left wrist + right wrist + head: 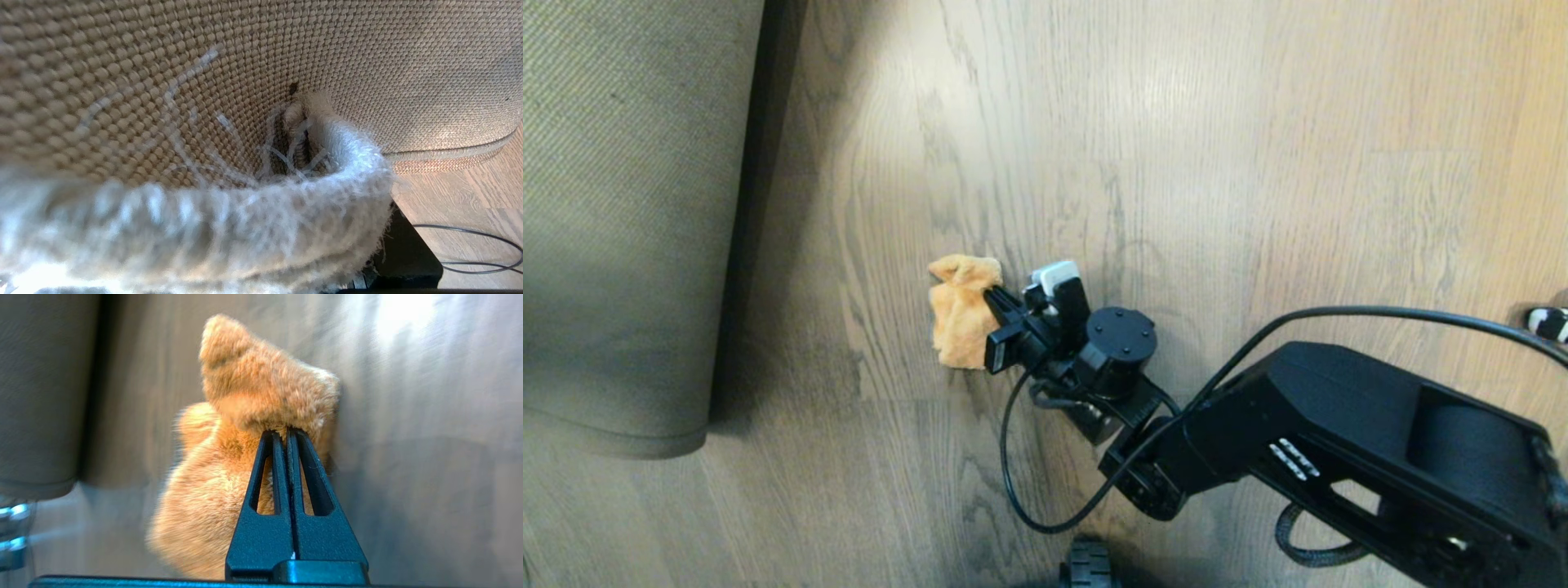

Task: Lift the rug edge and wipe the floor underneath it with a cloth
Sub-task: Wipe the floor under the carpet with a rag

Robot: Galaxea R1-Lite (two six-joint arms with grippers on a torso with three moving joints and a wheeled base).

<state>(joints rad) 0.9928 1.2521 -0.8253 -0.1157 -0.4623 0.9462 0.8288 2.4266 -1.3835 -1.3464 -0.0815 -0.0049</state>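
The right gripper [286, 435] is clenched tight on the cloth [962, 310], its two black fingers [271, 473] pinched together with the orange fluff bunched between them and bulging out ahead. The cloth sits down on the floor [1258, 163], to the right of the rug [621, 229] and apart from it, with a bare strip of boards between them. The rug is turned up so its ribbed tan backing shows, and a dark shadow runs along its lifted edge. The left gripper is not seen plainly; its wrist view is filled with the rug's fuzzy pale edge [286, 228] folded close across it, so the rug seems to be in its grasp.
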